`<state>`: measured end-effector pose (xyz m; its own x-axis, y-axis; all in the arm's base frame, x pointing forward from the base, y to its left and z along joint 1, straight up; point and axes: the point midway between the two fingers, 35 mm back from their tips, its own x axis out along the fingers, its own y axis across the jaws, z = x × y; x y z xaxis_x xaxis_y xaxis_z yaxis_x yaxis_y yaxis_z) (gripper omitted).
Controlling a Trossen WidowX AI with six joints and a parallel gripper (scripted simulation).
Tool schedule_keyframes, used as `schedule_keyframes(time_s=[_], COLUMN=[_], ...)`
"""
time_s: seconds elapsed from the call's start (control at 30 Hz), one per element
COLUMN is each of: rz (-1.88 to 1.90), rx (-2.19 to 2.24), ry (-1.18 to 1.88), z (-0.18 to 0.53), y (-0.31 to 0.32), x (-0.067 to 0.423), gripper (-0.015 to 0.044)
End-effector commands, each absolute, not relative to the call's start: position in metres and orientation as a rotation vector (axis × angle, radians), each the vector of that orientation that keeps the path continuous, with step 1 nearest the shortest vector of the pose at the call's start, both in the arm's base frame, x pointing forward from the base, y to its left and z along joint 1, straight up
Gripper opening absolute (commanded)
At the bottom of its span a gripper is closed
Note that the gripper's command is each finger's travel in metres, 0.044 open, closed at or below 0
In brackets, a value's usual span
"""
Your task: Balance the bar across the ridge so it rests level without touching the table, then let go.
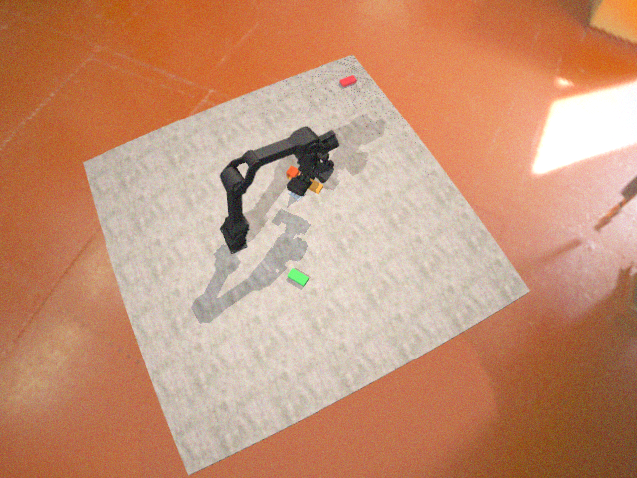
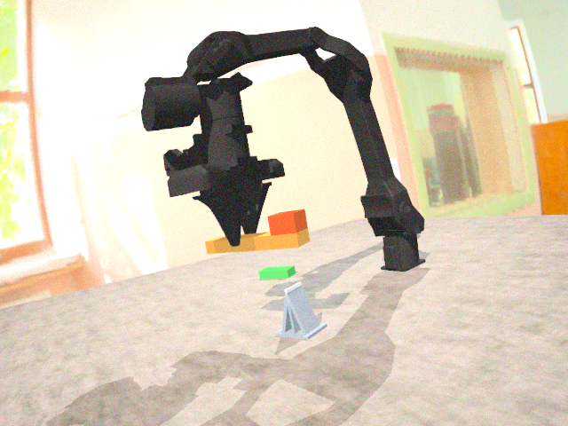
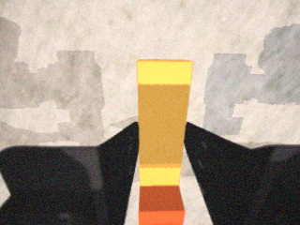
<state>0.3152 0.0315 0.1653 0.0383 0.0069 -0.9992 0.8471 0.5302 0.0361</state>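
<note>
The bar (image 2: 271, 240) (image 1: 316, 188) (image 3: 164, 112) is a yellow-orange slab with a red-orange block on one end. My gripper (image 2: 239, 237) (image 1: 305, 180) (image 3: 160, 127) is shut on the bar and holds it roughly level, well above the table. The ridge (image 2: 300, 313) (image 1: 295, 195) is a pale blue triangular wedge standing upright on the table. It sits below the held bar, a little toward the camera in the exterior view. The ridge does not show in the wrist view.
A green block (image 1: 298, 277) (image 2: 276, 272) lies flat on the grey table top (image 1: 390, 288) beyond the ridge in the exterior view. A small red block (image 1: 347, 80) lies near the table's far corner.
</note>
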Motion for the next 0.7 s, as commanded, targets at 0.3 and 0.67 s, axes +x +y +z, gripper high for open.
schedule_keyframes(time_s=[0.3,0.67], rz=[-0.918,-0.919], rx=[0.955,0.956], ry=[1.336,1.336], z=[0.163,0.146], y=[0.057,0.057], x=[0.300,0.300], gripper=[0.0000,0.0000])
